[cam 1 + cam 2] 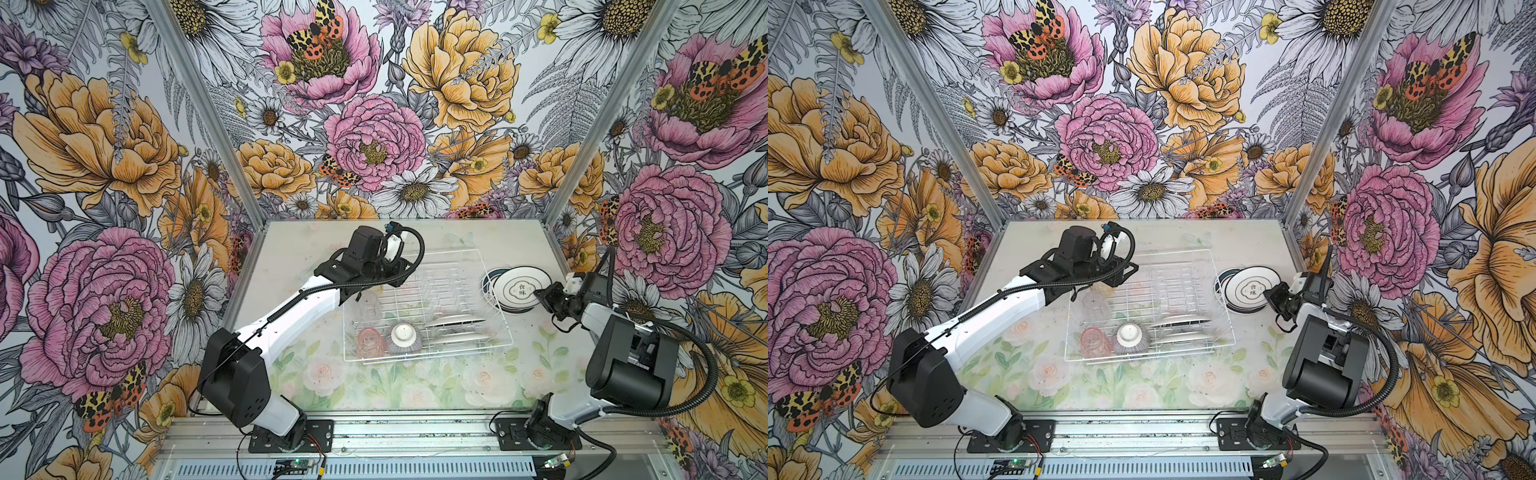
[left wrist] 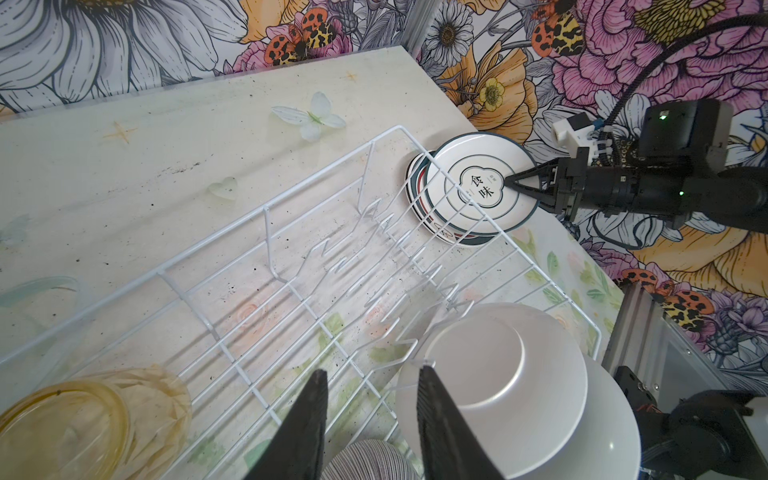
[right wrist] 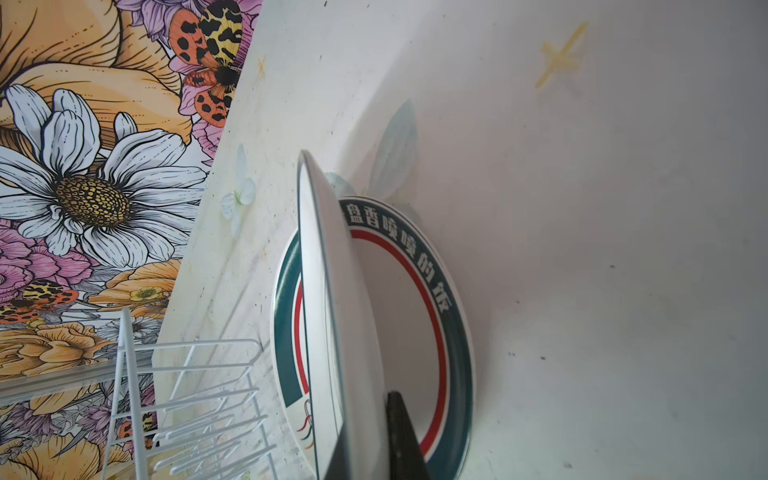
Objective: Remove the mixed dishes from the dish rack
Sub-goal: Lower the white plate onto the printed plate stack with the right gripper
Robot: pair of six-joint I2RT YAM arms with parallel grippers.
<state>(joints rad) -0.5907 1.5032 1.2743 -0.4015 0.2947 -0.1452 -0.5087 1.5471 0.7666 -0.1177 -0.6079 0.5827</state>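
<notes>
White plate, clamped in the right end effector, hangs over the stack beneath it; release likely follows. Left end effector gapes, empty.

Left end effector hangs, jaws parted, on an outstretched arm; right end effector pinches a plate.

Floral walls, pale tabletop
</notes>
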